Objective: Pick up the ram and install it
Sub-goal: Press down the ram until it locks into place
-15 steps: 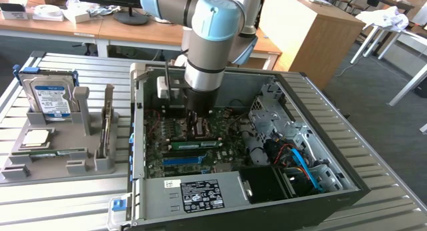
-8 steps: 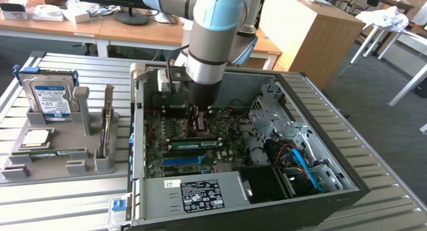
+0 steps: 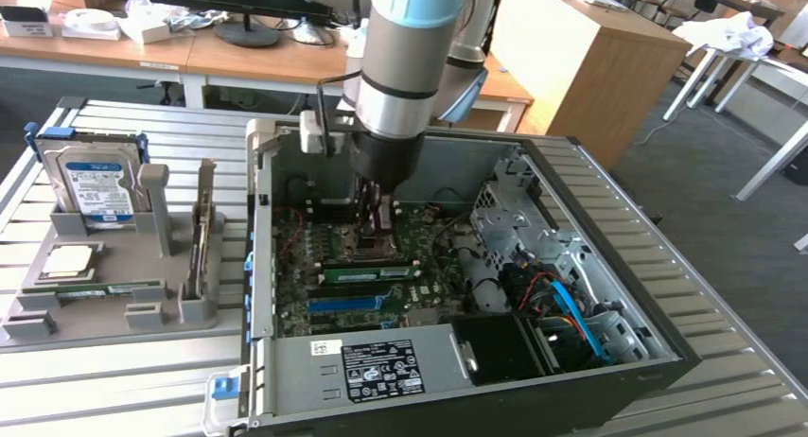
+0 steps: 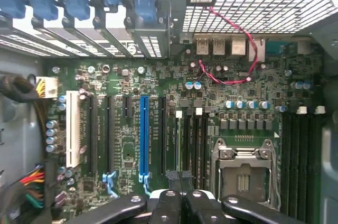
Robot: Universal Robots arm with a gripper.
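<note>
The pincer (image 4: 181,177) is closed with nothing between its fingertips, the two black tips pressed together above the motherboard (image 4: 158,123). In the wrist view they sit beside the empty CPU socket (image 4: 244,174) with its metal frame, close to the dark slots that run next to the blue slot (image 4: 143,139).

In the exterior view the arm (image 3: 401,87) drops straight down into the open computer case (image 3: 606,267), and the pincer (image 3: 375,231) ends low over the board, at about 10 o'clock from the case's middle. A ram (image 3: 369,271) stick already lies seated on the board, just at 6 o'clock from the pincer, with blue slots a little farther out the same way. Red wires (image 4: 232,44) loop across the board near the rear ports, and a grey drive cage (image 3: 512,219) stands at 3 o'clock from the pincer.

Outside the case, at 9 o'clock, a grey holder tray (image 3: 120,309) rests on the slatted tabletop (image 3: 127,390). It carries a hard drive (image 3: 101,186) standing upright, a square CPU chip (image 3: 70,259), an upright expansion card (image 3: 202,238), and a second ram stick (image 3: 101,288) lying flat in its slot near the tray's front.
</note>
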